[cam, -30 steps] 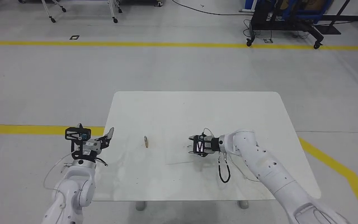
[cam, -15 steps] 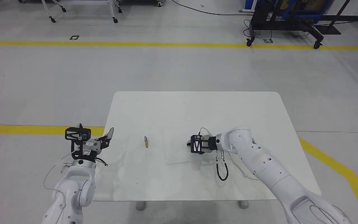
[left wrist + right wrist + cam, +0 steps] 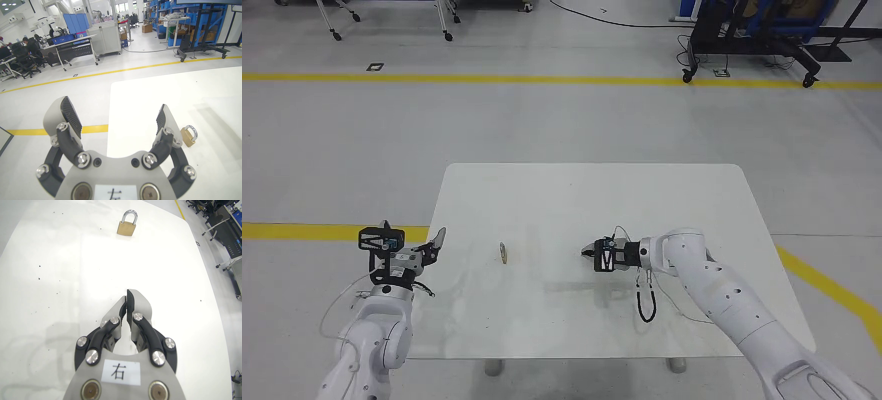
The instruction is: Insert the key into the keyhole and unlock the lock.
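Observation:
A brass padlock [image 3: 501, 253] with a silver shackle stands upright on the white table [image 3: 682, 200], left of centre; it also shows as the padlock [image 3: 188, 137] and the padlock [image 3: 127, 226]. My right gripper [image 3: 587, 250] hovers low over the table to the padlock's right, pointing at it. Its pads [image 3: 130, 306] are pressed together, and no key shows between the tips of the right gripper [image 3: 126, 295]. My left gripper [image 3: 434, 246] stays off the table's left edge, open and empty, as the left gripper [image 3: 114, 106] shows.
A black cable loop [image 3: 644, 302] hangs from the right arm above the table's front half. Small dark specks [image 3: 39, 266] dot the tabletop. The table's left edge [image 3: 109, 117] runs just beside the left gripper.
The right gripper, now shut, has shifted slightly toward the table's far side and a bit up from the surface. The left arm and the padlock have not moved.

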